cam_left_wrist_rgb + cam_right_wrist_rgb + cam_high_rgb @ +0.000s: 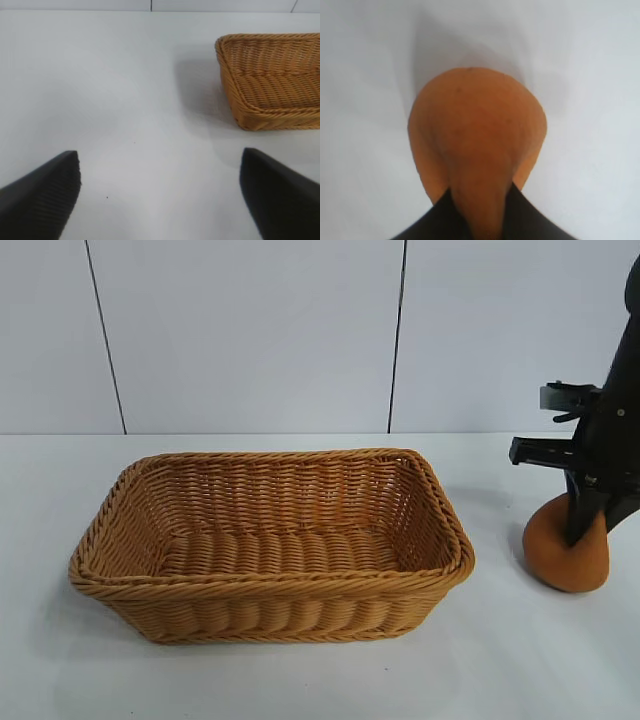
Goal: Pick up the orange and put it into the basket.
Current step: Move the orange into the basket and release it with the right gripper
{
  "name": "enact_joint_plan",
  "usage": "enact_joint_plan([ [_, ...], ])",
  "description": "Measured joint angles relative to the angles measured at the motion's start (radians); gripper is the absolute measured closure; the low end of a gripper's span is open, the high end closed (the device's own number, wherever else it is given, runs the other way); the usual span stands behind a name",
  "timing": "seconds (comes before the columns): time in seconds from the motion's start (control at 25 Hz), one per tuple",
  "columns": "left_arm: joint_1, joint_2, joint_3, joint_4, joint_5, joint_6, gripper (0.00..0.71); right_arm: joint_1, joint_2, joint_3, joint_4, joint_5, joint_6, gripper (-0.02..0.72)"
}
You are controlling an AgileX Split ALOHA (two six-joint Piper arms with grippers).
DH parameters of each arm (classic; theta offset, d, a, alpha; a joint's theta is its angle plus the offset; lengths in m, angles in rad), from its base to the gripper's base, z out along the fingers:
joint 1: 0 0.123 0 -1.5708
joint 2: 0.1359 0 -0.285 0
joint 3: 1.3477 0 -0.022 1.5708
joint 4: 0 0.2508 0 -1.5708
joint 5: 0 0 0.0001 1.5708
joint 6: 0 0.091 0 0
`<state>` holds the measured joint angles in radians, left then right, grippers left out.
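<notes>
The dull orange [557,558] lies on the white table to the right of the wicker basket [270,586], tilted over. My right gripper [585,530] comes down on it from above and is shut on its knobby bump. In the right wrist view the orange [477,130] fills the middle, and the two dark fingers of the right gripper [480,205] pinch the bump between them. My left gripper [160,197] is open and empty over bare table, out of the exterior view. The basket [270,75] stands ahead of it and to one side, and it holds nothing.
The white table [520,660] runs round the basket on all sides. A pale panelled wall [250,330] closes the back. A gap of bare table about half an orange's width separates the orange from the basket's right rim.
</notes>
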<state>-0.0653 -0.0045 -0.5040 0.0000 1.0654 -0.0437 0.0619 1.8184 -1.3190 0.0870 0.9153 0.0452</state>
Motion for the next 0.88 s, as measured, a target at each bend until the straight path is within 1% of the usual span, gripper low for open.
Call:
enact_joint_plan([
  [0.2, 0.000, 0.000, 0.001, 0.000, 0.000, 0.000, 0.095, 0.000, -0.126, 0.000, 0.005, 0.004, -0.002, 0.670],
  [0.32, 0.000, 0.000, 0.001, 0.000, 0.000, 0.000, 0.095, 0.008, -0.177, 0.000, 0.042, 0.005, -0.003, 0.670],
  [0.4, 0.000, 0.000, 0.001, 0.000, 0.000, 0.000, 0.095, 0.034, -0.197, 0.000, 0.059, 0.005, -0.007, 0.670],
  [0.48, 0.000, 0.000, 0.001, 0.000, 0.000, -0.001, 0.095, 0.079, -0.203, 0.000, 0.068, 0.004, -0.009, 0.670],
  [0.56, 0.000, 0.000, 0.001, 0.000, 0.000, -0.001, 0.095, 0.145, -0.203, 0.000, 0.082, 0.000, -0.009, 0.670],
  [0.64, 0.000, 0.000, 0.001, 0.000, 0.000, -0.001, 0.095, 0.214, -0.203, 0.000, 0.109, -0.020, -0.006, 0.670],
  [0.76, 0.000, 0.000, 0.001, 0.000, 0.000, -0.001, 0.095, 0.329, -0.202, 0.000, 0.158, -0.086, 0.007, 0.670],
  [0.88, 0.000, 0.000, 0.001, 0.000, 0.000, -0.002, 0.095, 0.442, -0.186, 0.000, 0.175, -0.155, 0.019, 0.670],
])
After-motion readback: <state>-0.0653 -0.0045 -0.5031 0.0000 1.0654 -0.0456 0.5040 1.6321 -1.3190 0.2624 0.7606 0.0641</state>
